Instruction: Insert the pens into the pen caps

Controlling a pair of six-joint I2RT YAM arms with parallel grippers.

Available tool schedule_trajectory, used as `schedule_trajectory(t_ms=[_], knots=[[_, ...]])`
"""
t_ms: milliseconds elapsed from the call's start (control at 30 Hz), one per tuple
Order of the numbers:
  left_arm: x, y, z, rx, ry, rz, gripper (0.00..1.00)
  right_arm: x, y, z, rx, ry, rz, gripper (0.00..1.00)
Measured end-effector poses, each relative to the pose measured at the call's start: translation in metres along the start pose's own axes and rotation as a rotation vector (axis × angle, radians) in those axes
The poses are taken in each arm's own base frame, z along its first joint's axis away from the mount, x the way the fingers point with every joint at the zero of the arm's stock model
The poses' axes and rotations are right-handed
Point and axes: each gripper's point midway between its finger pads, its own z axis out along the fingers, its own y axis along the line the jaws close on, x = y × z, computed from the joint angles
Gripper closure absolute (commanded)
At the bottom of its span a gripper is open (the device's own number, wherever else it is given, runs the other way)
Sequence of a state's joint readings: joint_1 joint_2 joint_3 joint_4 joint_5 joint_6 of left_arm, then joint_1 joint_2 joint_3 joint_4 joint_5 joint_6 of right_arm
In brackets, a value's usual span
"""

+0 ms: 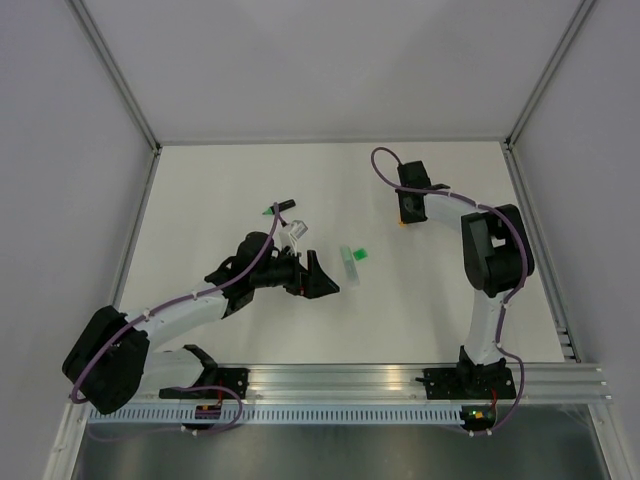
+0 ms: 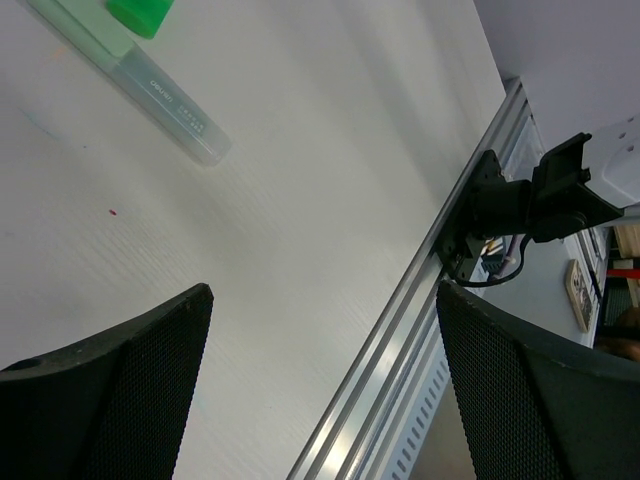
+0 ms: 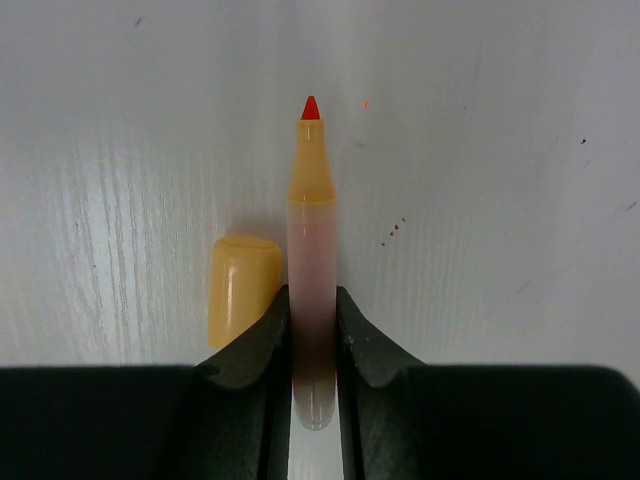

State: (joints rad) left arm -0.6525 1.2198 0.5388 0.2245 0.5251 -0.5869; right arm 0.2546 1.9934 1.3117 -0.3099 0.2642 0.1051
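The right pincer (image 3: 313, 330) was clamped tight on the orange pen (image 3: 312, 230), its red tip pointing straight out ahead, and the orange cap (image 3: 243, 285) lay just beside its fingers. The left pincer (image 2: 322, 300) gaped wide open, holding nothing, with the pale pen (image 2: 165, 95) and green cap (image 2: 140, 14) ahead of it.

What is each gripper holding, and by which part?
The right gripper is shut on the orange pen, clamping its pale barrel behind the tip section. The left gripper is open and holds nothing.
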Motion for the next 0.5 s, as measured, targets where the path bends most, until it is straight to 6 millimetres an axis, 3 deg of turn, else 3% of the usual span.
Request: schedule_trajectory(t_ms=[200,500], knots=[[-0.002,0.007,-0.002,-0.041,-0.014,0.006,0.04,-0.007,0.018,0.000,-0.017,-0.004,-0.006,1.00],[-0.009,0.023,-0.007,-0.150,-0.063,0.010,0.06,-0.005,0.077,-0.011,-0.101,-0.020,-0.004,1.00]])
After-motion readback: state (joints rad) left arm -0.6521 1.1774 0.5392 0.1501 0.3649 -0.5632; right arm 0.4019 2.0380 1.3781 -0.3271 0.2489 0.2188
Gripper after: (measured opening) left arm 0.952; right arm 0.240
